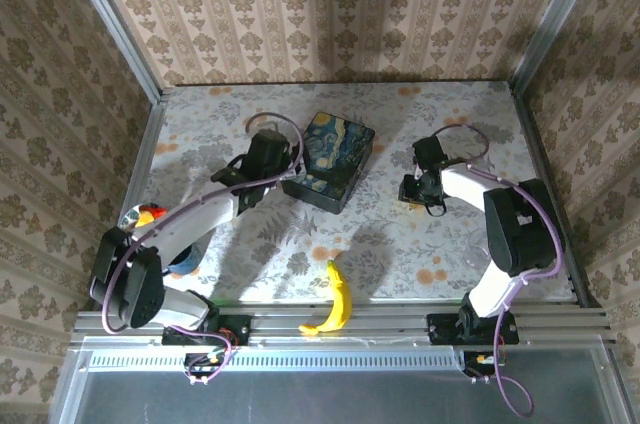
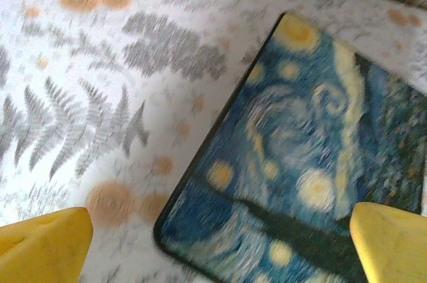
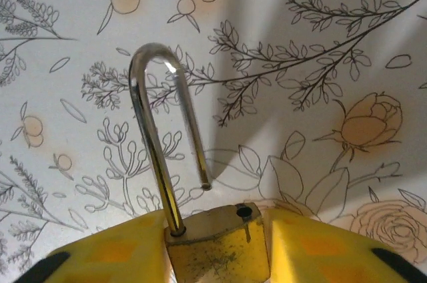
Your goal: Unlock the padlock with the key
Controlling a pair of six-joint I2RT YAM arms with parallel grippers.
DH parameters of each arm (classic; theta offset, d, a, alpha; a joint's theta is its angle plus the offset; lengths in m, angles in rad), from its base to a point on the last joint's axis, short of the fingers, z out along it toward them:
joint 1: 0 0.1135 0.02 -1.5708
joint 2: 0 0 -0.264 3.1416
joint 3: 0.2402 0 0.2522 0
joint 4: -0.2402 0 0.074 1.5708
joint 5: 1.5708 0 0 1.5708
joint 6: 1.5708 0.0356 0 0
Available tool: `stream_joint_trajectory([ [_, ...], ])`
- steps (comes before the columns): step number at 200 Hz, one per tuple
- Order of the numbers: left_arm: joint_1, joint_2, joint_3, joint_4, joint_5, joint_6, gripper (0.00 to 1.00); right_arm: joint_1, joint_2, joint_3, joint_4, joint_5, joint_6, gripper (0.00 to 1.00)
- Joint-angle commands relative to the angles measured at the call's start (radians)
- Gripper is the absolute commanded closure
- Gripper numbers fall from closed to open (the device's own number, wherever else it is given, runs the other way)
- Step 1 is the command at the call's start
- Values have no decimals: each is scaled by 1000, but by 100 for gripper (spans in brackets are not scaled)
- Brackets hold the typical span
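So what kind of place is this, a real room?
Probably a robot test booth, not a real room: wallpaper panels in a metal frame, with a left arm and right arm bolted by a flowery table.

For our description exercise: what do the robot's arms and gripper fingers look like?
The left arm and right arm have pale links between bulky black joints, and a thin purple cable runs along each. The left fingers are plain yellow wedges; the right fingers are yellow with black patches at their bottom corners.
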Motion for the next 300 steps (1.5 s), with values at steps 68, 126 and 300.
stream_joint_trajectory([
  [68,-4,-160,-174,-10,124,-200,1,-2,-82,249,-48,-66,-136,39],
  [126,-22,-105,-203,93,189,-224,7,-1,210,582,69,-270,-202,36],
  [300,102,367,48,442,502,-225,36,61,213,256,371,-392,134,71],
])
